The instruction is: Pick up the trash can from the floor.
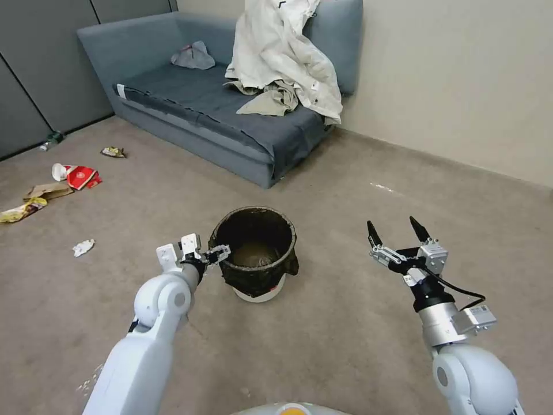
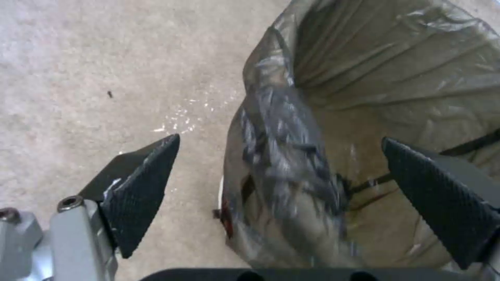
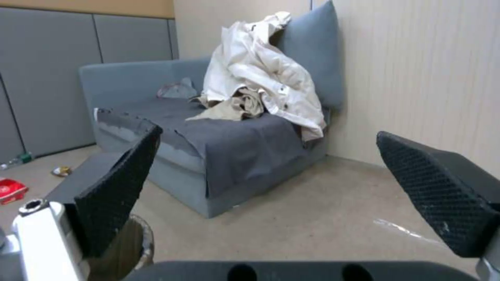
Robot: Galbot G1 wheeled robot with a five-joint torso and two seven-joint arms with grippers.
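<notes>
Straddling the bag-covered rim of the trash can (image 1: 255,253), the left hand (image 2: 281,187) is spread wide, one finger outside, one inside. The can stands on the floor (image 1: 345,334), not gripped or lifted. The right hand (image 1: 397,233) hovers wide apart.

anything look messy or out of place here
Yes: litter lies scattered on the floor at the left, a red wrapper and a crumpled paper among it, outside the trash can. A pale jacket is heaped on the sofa.
</notes>
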